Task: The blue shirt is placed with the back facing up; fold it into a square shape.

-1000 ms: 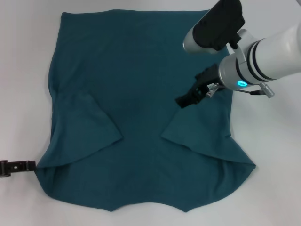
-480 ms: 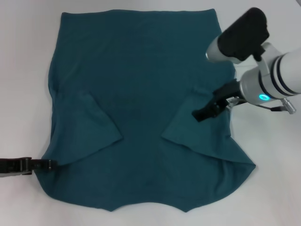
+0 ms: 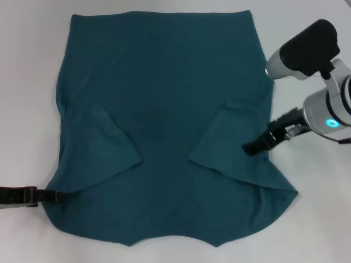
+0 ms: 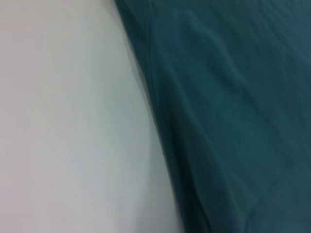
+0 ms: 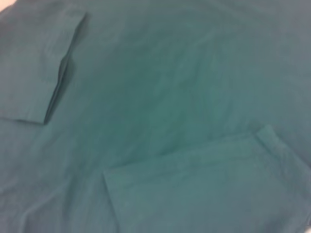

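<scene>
Head view: blue shirt [image 3: 164, 109] spread flat on the white surface [image 3: 27, 82], plain side up, both sleeves already turned inward onto the body. Left gripper [image 3: 46, 195] low at the shirt's left edge near the hem corner, tip just touching or barely over the cloth; no telling how far apart the fingers are, nothing clearly pinched, so no telling whether cloth is held. Right gripper [image 3: 256, 146] over the folded right sleeve, close to the shirt's right edge; fingers dark and seen edge-on, spread impossible to judge, no cloth seen lifted. Risk here: catching only the top layer at either edge, leaving the sleeve behind and opening the fold again when the side is drawn across.

Left wrist view: only the shirt's edge [image 4: 160, 126] against the pale surface, a soft ridge running along the side edge. No fingers visible. Risk: with the edge rolled slightly under, a shallow pinch likely to slip off, or to drag the whole shirt sideways instead of raising it.

Right wrist view: wide stretch of cloth, one folded sleeve [image 5: 204, 184] nearer, the other [image 5: 39, 73] farther off, mild wrinkles between. No fingers visible. Risk: uneven lifts by the two arms skewing the crease, giving a slanted panel rather than a square; wrinkles pressed in under the next fold.
</scene>
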You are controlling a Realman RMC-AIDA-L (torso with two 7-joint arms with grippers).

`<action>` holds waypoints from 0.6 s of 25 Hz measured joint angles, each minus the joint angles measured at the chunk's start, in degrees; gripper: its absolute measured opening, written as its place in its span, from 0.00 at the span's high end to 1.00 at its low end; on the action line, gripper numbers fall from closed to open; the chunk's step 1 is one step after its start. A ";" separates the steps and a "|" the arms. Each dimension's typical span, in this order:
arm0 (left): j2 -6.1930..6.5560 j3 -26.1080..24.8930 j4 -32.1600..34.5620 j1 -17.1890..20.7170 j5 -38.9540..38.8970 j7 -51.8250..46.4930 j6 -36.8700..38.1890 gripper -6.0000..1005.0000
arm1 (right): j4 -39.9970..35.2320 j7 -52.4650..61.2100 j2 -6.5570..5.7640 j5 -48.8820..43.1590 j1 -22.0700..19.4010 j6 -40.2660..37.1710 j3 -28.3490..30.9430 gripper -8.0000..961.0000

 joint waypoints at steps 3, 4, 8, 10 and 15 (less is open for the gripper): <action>0.18 -0.18 -0.10 0.10 0.17 0.14 -0.08 0.13 | -0.21 2.38 -0.03 -0.92 0.49 -5.70 2.14 0.04; 0.23 -0.16 -0.12 0.09 0.30 0.14 -0.10 0.16 | -0.40 3.81 -0.06 -1.71 0.72 -7.52 2.74 0.04; 0.26 0.36 -0.16 -0.21 0.67 0.22 -0.03 0.32 | -1.19 8.88 -0.09 -6.05 1.13 -13.09 4.30 0.04; 0.27 0.64 -0.17 -0.42 0.83 0.23 0.01 0.41 | -1.09 10.10 -0.09 -7.23 1.11 -14.28 5.34 0.04; 0.32 0.92 -0.34 -0.79 1.20 0.25 -0.02 0.60 | 0.40 10.82 -0.09 -7.76 0.54 -15.32 7.91 0.04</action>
